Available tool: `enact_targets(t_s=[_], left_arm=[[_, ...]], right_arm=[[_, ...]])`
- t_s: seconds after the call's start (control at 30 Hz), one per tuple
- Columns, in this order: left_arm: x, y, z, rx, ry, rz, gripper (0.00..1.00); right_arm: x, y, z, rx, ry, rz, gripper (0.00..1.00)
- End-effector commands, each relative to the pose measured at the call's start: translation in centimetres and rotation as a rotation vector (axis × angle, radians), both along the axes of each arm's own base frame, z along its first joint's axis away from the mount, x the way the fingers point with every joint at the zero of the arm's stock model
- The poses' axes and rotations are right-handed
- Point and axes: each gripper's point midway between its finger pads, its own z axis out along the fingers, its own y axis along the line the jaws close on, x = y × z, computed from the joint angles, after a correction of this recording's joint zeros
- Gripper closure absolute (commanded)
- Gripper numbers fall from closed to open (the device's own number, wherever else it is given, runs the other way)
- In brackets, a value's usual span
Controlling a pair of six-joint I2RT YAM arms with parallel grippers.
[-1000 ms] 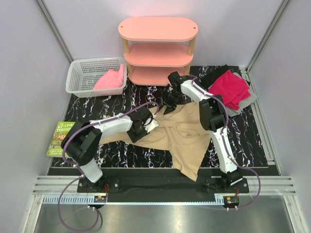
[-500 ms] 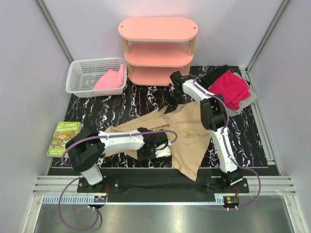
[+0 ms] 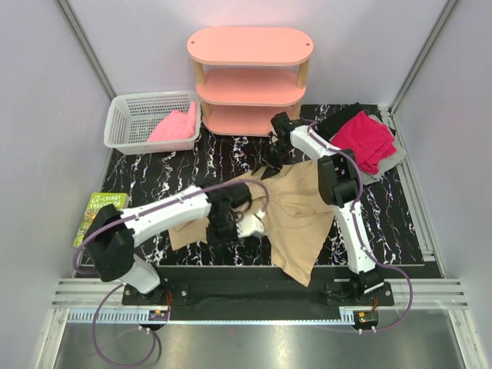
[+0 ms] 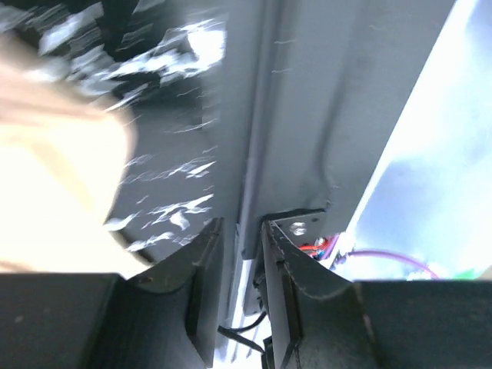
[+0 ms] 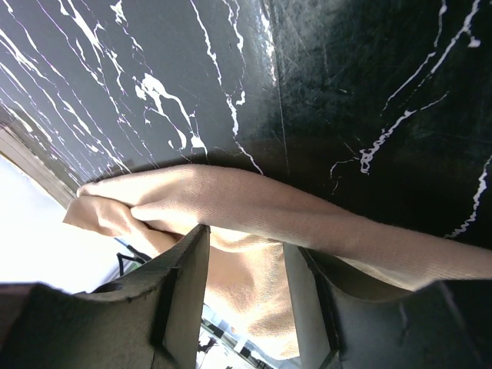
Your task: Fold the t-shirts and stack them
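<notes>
The tan-beige t-shirt [image 3: 296, 207] lies crumpled and partly folded on the black marbled surface [image 3: 192, 165], in the middle and reaching the near edge on the right. The right hand [image 3: 270, 163] is at the shirt's far edge, and the right wrist view shows its fingers [image 5: 181, 292] part open at a bunched fold of the tan cloth just above the surface. The left hand [image 3: 242, 224] hangs over the shirt's near left part; in the blurred left wrist view its fingers [image 4: 288, 284] stand almost together with only a narrow slit, nothing seen between them, and the tan cloth is off to the left of them. At the far right corner the magenta-red t-shirt [image 3: 361, 138] lies on top of the grey t-shirt [image 3: 392, 160], with the black t-shirt [image 3: 338, 117] just beyond it. The light pink t-shirt [image 3: 173, 127] sits in the white mesh basket [image 3: 123, 123] at the far left, beside the pink shelf unit [image 3: 250, 46]. A green book [image 3: 98, 217] lies at the left edge of the surface
</notes>
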Motion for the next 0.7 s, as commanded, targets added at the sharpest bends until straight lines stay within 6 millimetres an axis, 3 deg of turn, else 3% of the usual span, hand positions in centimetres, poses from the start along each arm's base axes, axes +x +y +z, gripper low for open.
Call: enact_targets(t_s=[0.0,0.07,0.17,0.23,0.3,0.43,0.67], left_arm=[[6.5,4.8,-1.0,0.036,-0.113,0.242,0.69],[8.3,6.9,-1.9,0.081,-0.135,0.312,0.69],[13.0,10.0,-2.1,0.078,-0.248,0.496,0.7],[18.0,12.8,-1.3,0.072,-0.398,0.655,0.7],[21.2,15.5,-0.6,0.082,-0.479,0.802,0.71],[22.9,17.7,-1.6,0.112,-0.461,0.877,0.72],[21.8,18.7,-4.1,0.133,-0.44,0.881,0.71]], right_arm=[[1.5,-3.3,-3.4,-0.141,-0.059,-0.015,0.48],[1.5,-3.3,-3.1,-0.138,-0.063,-0.014,0.48],[1.3,-3.2,-3.1,-0.131,-0.059,-0.012,0.48],[1.2,-3.2,-3.2,-0.13,-0.053,-0.012,0.48],[1.0,-3.2,-3.3,-0.13,-0.05,-0.012,0.48],[0.8,-3.4,-3.4,-0.13,-0.047,-0.011,0.48],[0.6,-3.3,-3.5,-0.127,-0.046,-0.009,0.49]])
